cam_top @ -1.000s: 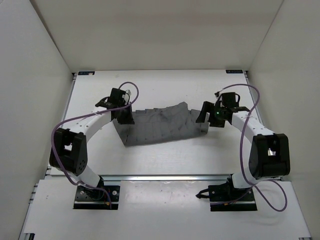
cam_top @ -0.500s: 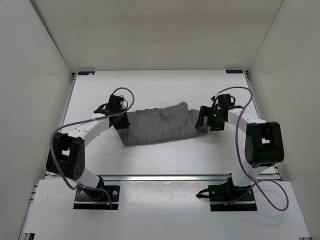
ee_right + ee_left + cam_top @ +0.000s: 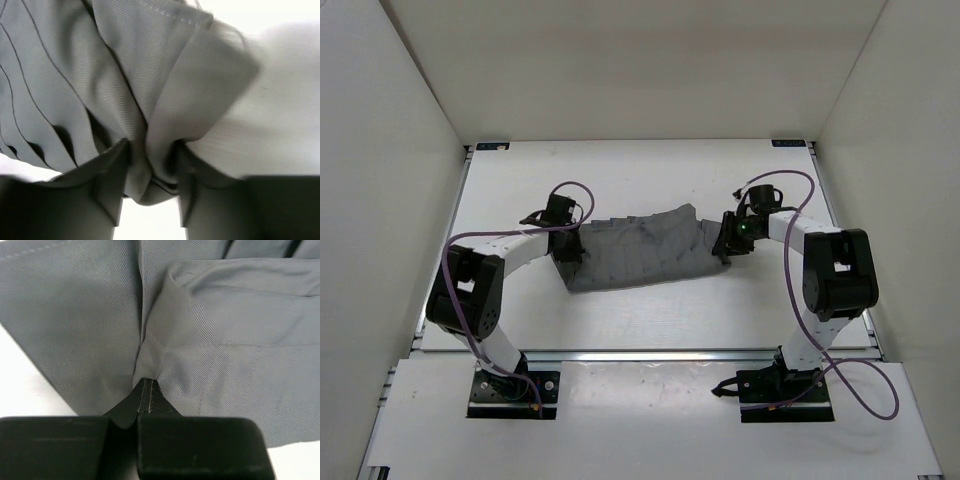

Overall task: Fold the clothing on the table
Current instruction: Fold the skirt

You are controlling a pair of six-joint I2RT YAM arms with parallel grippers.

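Pinching, left: the left gripper (image 3: 145, 387) has its jaws pressed together on a small tuck of the clothing (image 3: 640, 252). The cloth puckers to a point right at the tips.
Pinching, right: the right gripper (image 3: 150, 180) has a thick fold of the same cloth bunched between its fingers (image 3: 111, 192). Both touch the fabric, and the fold keeps them a little apart.
Left grip place: at the 9 o'clock end of the clothing, seen from above, on a fold a little in from its edge.
Right grip place: at the 3 o'clock end of the clothing, on the edge opposite the other grip.
Clothing: dark grey with parallel pleats, lying flat as a wide band. Its middle bows slightly toward 12 o'clock and its lower edge sags toward 6 o'clock.
Clothing place: about the centre of the table (image 3: 650, 175), stretched between the two grips, well apart from every edge.
Arms: the left arm rises from a base at 7 o'clock and elbows out toward 9 o'clock. The right arm rises from 5 o'clock and elbows out toward 3 o'clock.
Cables: purple cables (image 3: 800, 190) loop along each arm, clear of the cloth.
Rail: a metal rail (image 3: 650, 355) runs along the table's 6 o'clock side, between the cloth and the arm bases.
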